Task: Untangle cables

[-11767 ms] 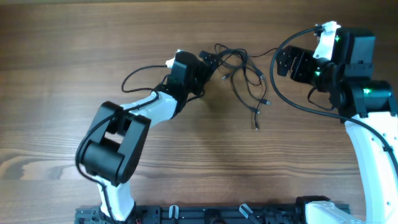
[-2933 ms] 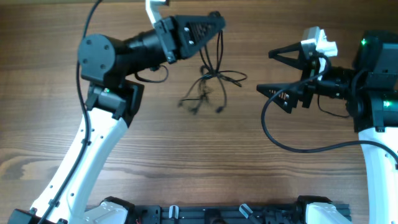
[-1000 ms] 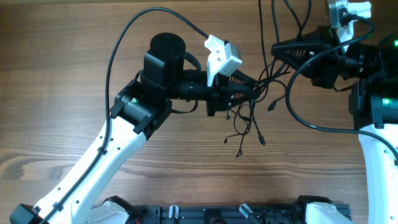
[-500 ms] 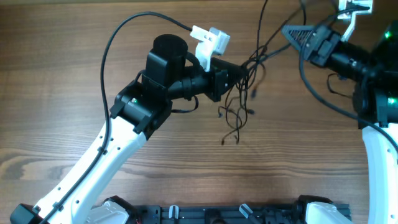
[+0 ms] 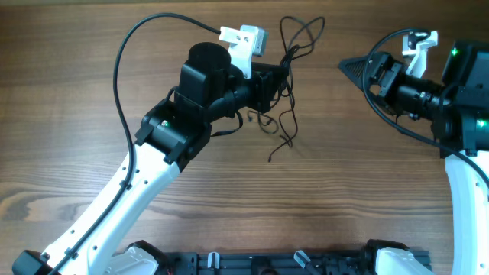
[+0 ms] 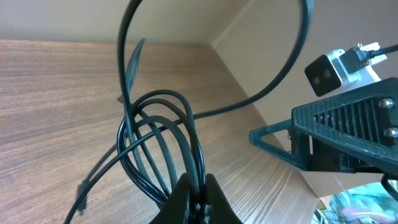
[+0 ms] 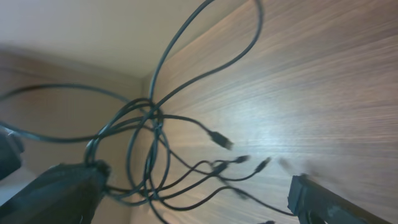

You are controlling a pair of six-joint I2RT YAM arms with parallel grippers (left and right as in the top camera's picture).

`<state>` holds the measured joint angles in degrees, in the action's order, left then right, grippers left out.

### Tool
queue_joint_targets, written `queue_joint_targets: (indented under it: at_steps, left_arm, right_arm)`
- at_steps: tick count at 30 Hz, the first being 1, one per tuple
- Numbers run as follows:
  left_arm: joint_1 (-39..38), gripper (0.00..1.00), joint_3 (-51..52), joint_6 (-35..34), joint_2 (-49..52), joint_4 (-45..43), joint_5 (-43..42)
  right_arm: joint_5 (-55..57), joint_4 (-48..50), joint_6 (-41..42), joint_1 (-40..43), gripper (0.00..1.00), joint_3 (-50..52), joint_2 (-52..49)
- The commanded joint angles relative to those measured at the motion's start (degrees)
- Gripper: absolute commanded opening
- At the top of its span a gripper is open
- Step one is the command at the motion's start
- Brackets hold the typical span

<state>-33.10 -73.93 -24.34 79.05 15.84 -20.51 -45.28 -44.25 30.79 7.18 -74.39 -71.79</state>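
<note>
A tangle of thin black cables point(image 5: 289, 114) hangs from my left gripper point(image 5: 280, 79), which is raised over the far middle of the wooden table point(image 5: 92, 69). Loops rise toward the far edge and loose plug ends dangle toward the table. In the left wrist view the left gripper point(image 6: 196, 198) is shut on a bunch of cable strands point(image 6: 158, 134). My right gripper point(image 5: 353, 69) stands wide open to the right of the tangle, apart from it. In the right wrist view the cables point(image 7: 149, 134) hang ahead of the right gripper point(image 7: 186, 202), with nothing between its fingers point(image 7: 326, 199).
The left arm's own black lead point(image 5: 134, 53) arcs over the table's left side. The right arm's lead point(image 5: 390, 114) loops beside its wrist. A black rail point(image 5: 260, 263) runs along the near edge.
My right gripper is open and now clear of the cables. The tangle has swung over to the left gripper, which has shut and has lifted it toward the far edge.
</note>
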Motion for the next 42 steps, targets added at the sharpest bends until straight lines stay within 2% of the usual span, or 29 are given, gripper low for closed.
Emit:
queue_joint_targets:
  at_steps: [1,4,9,10,12,14,17,21,23,24,25,30,33,35,38,42]
  left_arm:
    - [-0.13,0.04,-0.07,-0.13,-0.5,-0.55,1.53]
    - [-0.2,0.04,-0.07,-0.22,-0.5,-1.09,0.15]
    - [-1.55,0.04,-0.07,-1.62,-0.5,-7.93,-11.98]
    - [-2.51,0.04,-0.07,-1.62,-0.5,-8.37,-12.26]
    - [-3.89,0.04,-0.07,-1.62,-0.5,-8.61,-12.28]
    - [-5.86,0.04,-0.07,-1.46,-0.5,-8.81,-12.28]
    - [-7.52,0.04,-0.07,-1.42,-0.52,-9.88,-12.31]
    - [-7.63,0.04,-0.07,-1.42,-0.52,-10.6,-14.34]
    - [-7.61,0.04,-0.07,-1.42,-0.52,-10.51,-14.43]
    - [-7.52,0.04,-0.07,-1.4,-0.52,-10.49,-14.16]
    - [-7.34,0.04,-0.07,-1.4,-0.52,-10.1,-12.85]
    - [-3.87,0.04,-0.07,-1.4,-0.52,-2.89,-2.91]
    - [-0.2,0.04,-0.07,-1.42,-0.5,5.55,10.32]
    - [1.9,0.04,-0.07,-1.42,-0.5,10.34,18.6]
    - [4.55,0.04,-0.07,-1.4,-0.5,14.1,20.2]
    - [5.01,0.04,-0.07,-1.4,-0.5,15.3,20.22]
  right_arm:
    - [-2.27,0.0,-7.63,-0.09,1.0,-0.22,0.02]
    - [-8.9,-1.81,-16.94,-0.26,0.97,-0.22,0.02]
    - [-8.63,-2.43,-17.25,-5.46,0.96,-0.22,0.0]
    - [-8.59,-1.44,-17.18,-6.32,0.91,-0.22,0.0]
    - [-8.61,0.15,-16.15,-6.54,0.89,-0.22,0.0]
    - [-8.46,1.38,-15.56,-6.54,0.83,-0.22,0.0]
    - [-5.46,1.31,-15.43,-6.54,0.57,-0.22,0.0]
    - [-1.57,1.44,-15.15,-6.54,0.39,-0.22,0.0]
    - [-0.42,1.79,-14.45,-6.54,0.2,-0.22,0.0]
    - [0.22,1.79,-14.05,-6.51,0.08,-0.22,0.0]
    - [0.28,1.77,-14.12,-6.51,0.04,-0.22,0.0]
    - [0.24,1.77,-14.12,-6.36,0.04,-0.24,0.2]
    - [-2.75,1.99,-14.08,-6.25,0.04,-0.28,1.4]
    - [-9.05,3.56,-14.01,-5.14,0.04,-0.28,2.78]
    - [-21.2,10.97,-7.61,-0.31,0.04,-0.28,4.37]
    - [-35.82,31.32,9.14,5.9,0.04,-0.28,4.39]
